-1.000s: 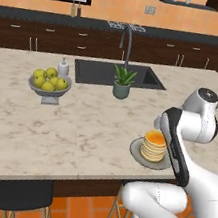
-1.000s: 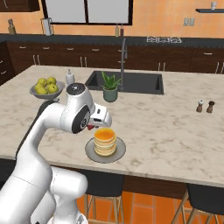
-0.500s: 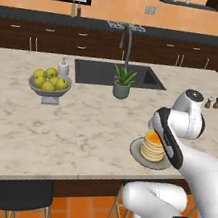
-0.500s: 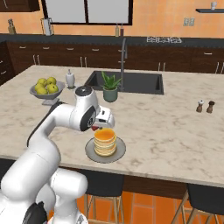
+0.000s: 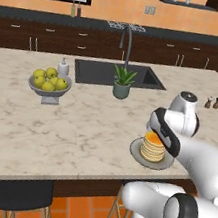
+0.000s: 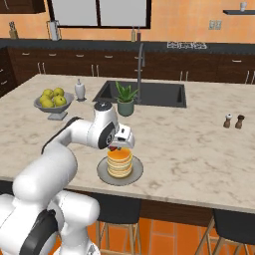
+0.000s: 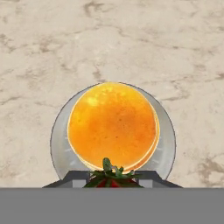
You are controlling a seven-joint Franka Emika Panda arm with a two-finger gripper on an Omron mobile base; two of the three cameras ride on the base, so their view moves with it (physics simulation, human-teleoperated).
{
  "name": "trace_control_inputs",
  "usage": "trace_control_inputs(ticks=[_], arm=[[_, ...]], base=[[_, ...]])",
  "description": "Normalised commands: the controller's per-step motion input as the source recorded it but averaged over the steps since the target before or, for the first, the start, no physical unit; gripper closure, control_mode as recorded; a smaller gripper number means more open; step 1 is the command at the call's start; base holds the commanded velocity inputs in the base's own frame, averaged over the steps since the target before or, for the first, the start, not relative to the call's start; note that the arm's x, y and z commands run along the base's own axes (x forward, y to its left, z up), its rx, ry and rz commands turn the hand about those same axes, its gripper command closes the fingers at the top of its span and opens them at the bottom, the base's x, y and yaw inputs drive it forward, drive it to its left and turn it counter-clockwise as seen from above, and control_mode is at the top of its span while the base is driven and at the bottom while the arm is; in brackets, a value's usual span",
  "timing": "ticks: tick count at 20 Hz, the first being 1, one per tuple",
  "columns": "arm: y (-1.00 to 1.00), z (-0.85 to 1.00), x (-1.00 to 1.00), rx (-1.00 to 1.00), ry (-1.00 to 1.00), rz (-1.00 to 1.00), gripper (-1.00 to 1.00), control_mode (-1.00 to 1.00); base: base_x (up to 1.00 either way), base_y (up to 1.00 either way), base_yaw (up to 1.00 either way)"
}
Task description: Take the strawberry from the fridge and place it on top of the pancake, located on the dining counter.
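Note:
The pancake (image 7: 112, 126) is a golden stack with orange topping on a round grey plate (image 7: 167, 144), seen from straight above in the hand view. It also stands near the front edge of the dining counter (image 5: 67, 124) as the pancake (image 5: 153, 146) and the pancake (image 6: 119, 162). My gripper (image 7: 112, 178) is shut on the strawberry (image 7: 111, 175), whose green top pokes up between the fingertips. From the right base view the gripper (image 6: 115, 148) hangs just above the stack's back edge, with the red strawberry (image 6: 114, 148) at its tip.
A bowl of yellow fruit (image 5: 49, 82) stands at the counter's left, with a small white bottle (image 5: 63, 67) behind it. A potted plant (image 5: 122, 82) sits before the dark sink (image 5: 118, 73) and faucet (image 5: 127, 43). Salt and pepper shakers (image 6: 233, 121) are at the right.
The gripper with the strawberry has dropped lower and moved in over the pancake stack. The base and the counter's things have stayed put.

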Motion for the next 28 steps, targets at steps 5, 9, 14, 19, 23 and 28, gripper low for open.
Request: trace_control_inputs(ticks=[5,9,14,19,23,28], arm=[[-0.01,-0.2,0.14,0.0,0.02,0.0,1.0,-1.0],[0.0,-0.18,0.02,0.0,0.01,0.0,1.0,-1.0],[0.0,-0.2,0.09,0.0,0.0,0.0,1.0,-1.0],[0.0,-0.13,0.11,0.0,0.0,0.0,1.0,-1.0],[-0.01,0.0,0.27,0.0,0.0,0.0,1.0,-1.0],[0.0,-0.16,0.1,0.0,0.03,0.0,1.0,-1.0]], base=[[0.0,0.0,0.0],[0.0,0.0,0.0],[0.0,0.0,0.0],[0.0,0.0,0.0],[0.0,0.0,0.0],[0.0,0.0,0.0]])
